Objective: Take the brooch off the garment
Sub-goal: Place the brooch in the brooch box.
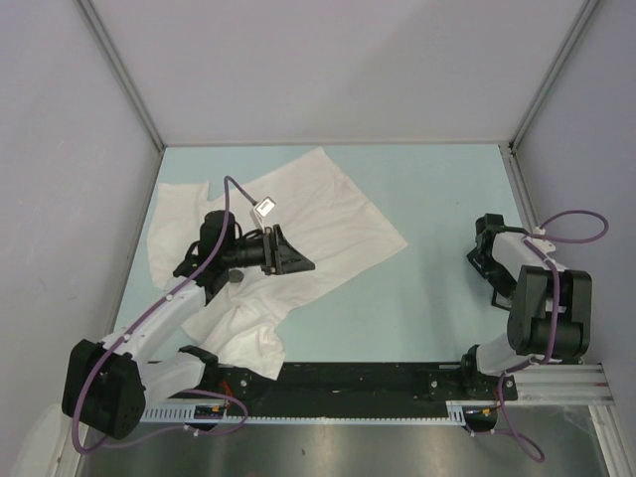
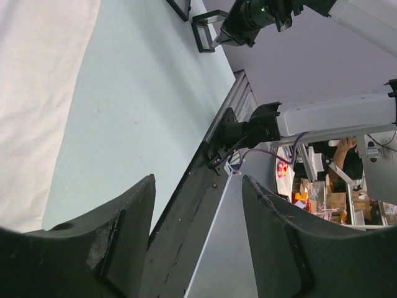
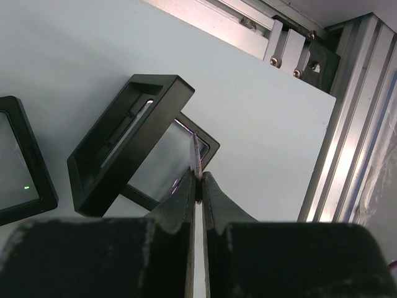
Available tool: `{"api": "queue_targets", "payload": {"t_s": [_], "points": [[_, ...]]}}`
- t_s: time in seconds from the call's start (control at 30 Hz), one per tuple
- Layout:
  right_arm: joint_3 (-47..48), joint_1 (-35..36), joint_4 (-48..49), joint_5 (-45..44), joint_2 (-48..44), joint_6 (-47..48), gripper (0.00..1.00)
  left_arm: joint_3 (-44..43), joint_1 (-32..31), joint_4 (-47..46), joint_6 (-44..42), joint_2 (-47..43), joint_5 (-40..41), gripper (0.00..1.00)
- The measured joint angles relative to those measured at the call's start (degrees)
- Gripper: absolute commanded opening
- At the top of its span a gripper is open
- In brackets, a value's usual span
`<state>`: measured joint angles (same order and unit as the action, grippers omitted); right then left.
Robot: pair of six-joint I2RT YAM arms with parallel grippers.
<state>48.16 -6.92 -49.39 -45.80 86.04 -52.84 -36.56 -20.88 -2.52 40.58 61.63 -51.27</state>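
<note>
The white short-sleeved garment (image 1: 328, 214) lies crumpled on the left half of the pale blue table; its edge also shows in the left wrist view (image 2: 37, 93). My left gripper (image 1: 290, 254) hovers over the garment's middle with its jaws wide apart and nothing between them (image 2: 198, 186). My right gripper (image 3: 199, 177) is at the right side of the table (image 1: 484, 250), apart from the garment. It is shut on a thin flat piece with a purple edge, seen edge-on, which I take for the brooch (image 3: 196, 152).
Two black rectangular frames (image 3: 127, 143) lie on the table just under and left of the right gripper, and they also show in the left wrist view (image 2: 208, 31). A third frame (image 3: 15, 161) is at the far left. The aluminium rail (image 3: 347, 124) runs along the table's right edge.
</note>
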Motion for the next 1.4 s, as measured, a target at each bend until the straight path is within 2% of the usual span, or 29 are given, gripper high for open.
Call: {"api": "queue_targets", "payload": {"t_s": [0.6, 0.8, 1.07, 1.13, 1.3, 1.4], "points": [[0.0, 0.5, 1.3, 0.8, 1.2, 1.6, 0.29, 0.0, 0.0, 0.0, 0.0, -0.2, 0.0, 0.62], [0.0, 2.9, 2.1, -0.1, 1.0, 3.0, 0.45, 0.0, 0.0, 0.0, 0.0, -0.2, 0.0, 0.63], [0.0, 6.1, 2.1, -1.9, -2.7, 4.6, 0.57, 0.0, 0.0, 0.0, 0.0, -0.2, 0.0, 0.63], [0.0, 6.3, 1.9, -1.9, -3.9, 5.0, 0.69, 0.0, 0.0, 0.0, 0.0, -0.3, 0.0, 0.63], [0.5, 7.1, -0.3, -2.0, -7.0, 4.9, 0.71, 0.0, 0.0, 0.4, -0.3, -0.7, 0.1, 0.64], [2.4, 10.5, -3.4, -2.0, -7.9, 3.8, 0.71, 0.0, 0.0, 2.9, -1.7, -1.2, 0.7, 0.63]]}}
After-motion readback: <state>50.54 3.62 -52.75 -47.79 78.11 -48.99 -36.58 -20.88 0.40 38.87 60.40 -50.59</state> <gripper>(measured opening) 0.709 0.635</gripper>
